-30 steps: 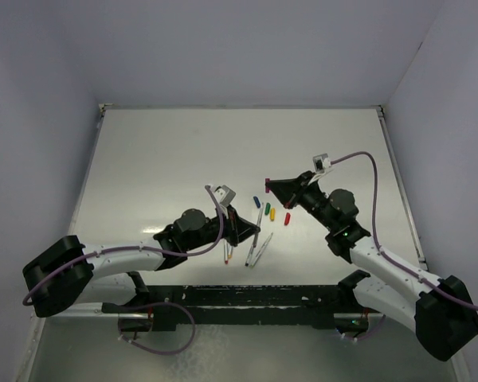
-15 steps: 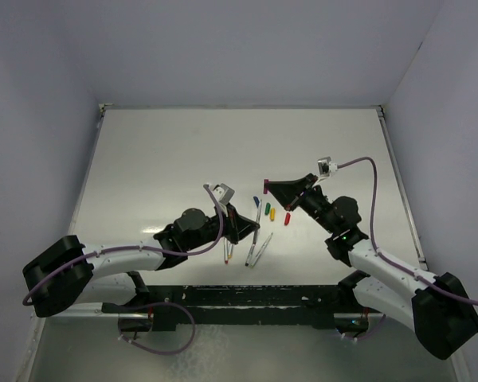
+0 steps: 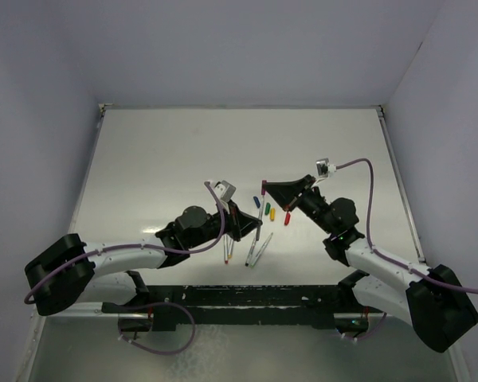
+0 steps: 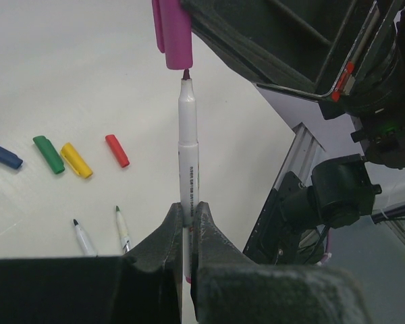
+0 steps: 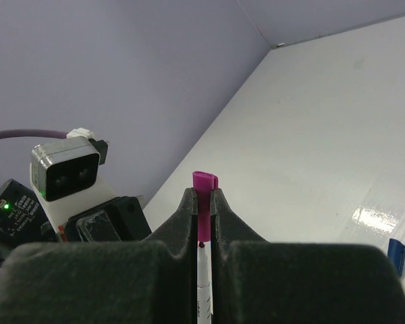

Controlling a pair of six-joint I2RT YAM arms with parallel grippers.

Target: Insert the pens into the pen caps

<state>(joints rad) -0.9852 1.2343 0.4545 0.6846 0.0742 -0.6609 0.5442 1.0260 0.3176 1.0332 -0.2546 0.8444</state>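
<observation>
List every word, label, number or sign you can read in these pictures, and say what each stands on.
No text here can be read.
Small dark print along the barrel of the pen in the left gripper: too small and blurred to read.
Purple cap in the right gripper: no marking visible.

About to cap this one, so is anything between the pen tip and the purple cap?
Nothing visible. The pen, clamped in the left gripper, has its tip right at the open end of the purple cap held by the right gripper.
</observation>
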